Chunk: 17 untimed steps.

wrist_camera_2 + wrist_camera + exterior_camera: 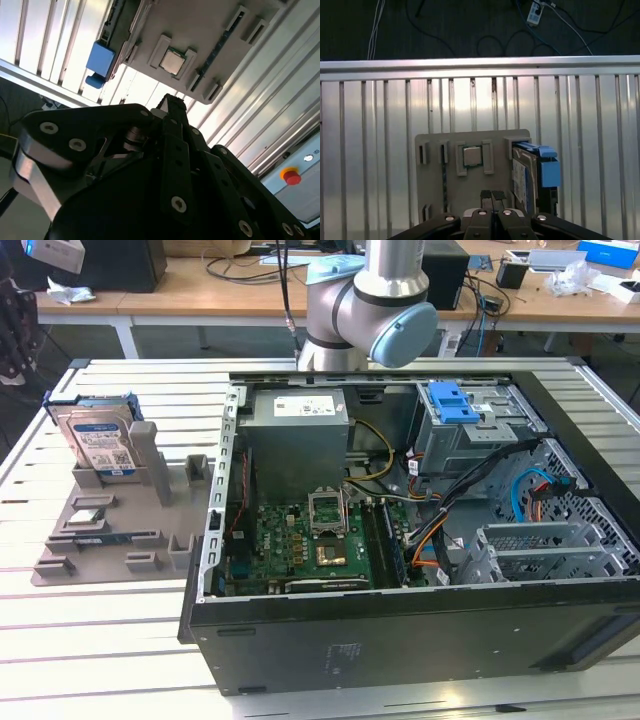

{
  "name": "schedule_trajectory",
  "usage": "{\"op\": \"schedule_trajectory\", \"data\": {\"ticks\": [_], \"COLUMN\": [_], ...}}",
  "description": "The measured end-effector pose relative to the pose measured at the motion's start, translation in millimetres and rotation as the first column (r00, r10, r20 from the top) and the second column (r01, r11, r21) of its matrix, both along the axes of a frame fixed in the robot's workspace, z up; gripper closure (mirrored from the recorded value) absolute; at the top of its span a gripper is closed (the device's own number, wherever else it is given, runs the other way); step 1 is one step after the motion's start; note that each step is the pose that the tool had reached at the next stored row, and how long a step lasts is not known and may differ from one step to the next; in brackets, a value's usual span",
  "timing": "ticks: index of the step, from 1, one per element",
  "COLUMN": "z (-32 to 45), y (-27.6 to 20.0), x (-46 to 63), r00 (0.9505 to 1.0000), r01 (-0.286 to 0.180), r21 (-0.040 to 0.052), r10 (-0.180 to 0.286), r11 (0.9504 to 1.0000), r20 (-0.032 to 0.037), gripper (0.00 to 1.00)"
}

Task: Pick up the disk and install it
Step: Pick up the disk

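On the exterior view's left, the disk (pixel 100 435) stands on edge in a slot at the far end of a grey holder (pixel 100 560), which lies on the slatted surface (pixel 100 640) just beside the open computer case (pixel 400 640). The arm (pixel 370 300) rises at the far side of the surface, behind the case.

In the first wrist view the gripper (pixel 492 196) hangs above the holder with its jaws pressed together and nothing between them. It is lined up nearer to the processor chip (pixel 471 156) seated in the holder's middle than to the disk, and it touches neither.

My judgement of the risks:
- With the jaws closed, a descent toward the disk would strike its upper edge rather than straddle it. That could tip it out of the slot.
- The disk is thin and upright, so a slightly offset approach could push it sideways or drag the holder across the slats.
- A grip on the blue plastic rails alone, not the metal body, may flex or slip.
- Inside the case, loose cables (pixel 470 490) lie just below the drive bay (pixel 470 430) and could snag the disk.
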State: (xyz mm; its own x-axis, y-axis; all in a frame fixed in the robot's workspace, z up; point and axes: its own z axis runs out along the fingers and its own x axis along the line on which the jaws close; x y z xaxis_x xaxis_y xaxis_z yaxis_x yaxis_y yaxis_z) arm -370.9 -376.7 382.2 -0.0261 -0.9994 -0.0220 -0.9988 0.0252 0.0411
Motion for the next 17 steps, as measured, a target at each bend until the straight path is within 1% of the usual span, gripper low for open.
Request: {"op": "schedule_trajectory", "data": {"ticks": [9,15,16,17], "z": [0.0,0.0,0.0,0.0], "y": [0.0,0.0,0.0,0.0], "x": [0.0,0.0,0.0,0.0], "r00": [0.9987,0.9982,0.9982,0.9982], "r01": [-0.051,-0.06,-0.06,-0.06], "r21": [0.0,0.0,0.0,0.0], "r10": [0.051,0.06,0.06,0.06], "r11": [0.9987,0.9982,0.9982,0.9982], "r20": [0.0,0.0,0.0,0.0], "gripper": [0.9,0.9,0.89,0.85]}}
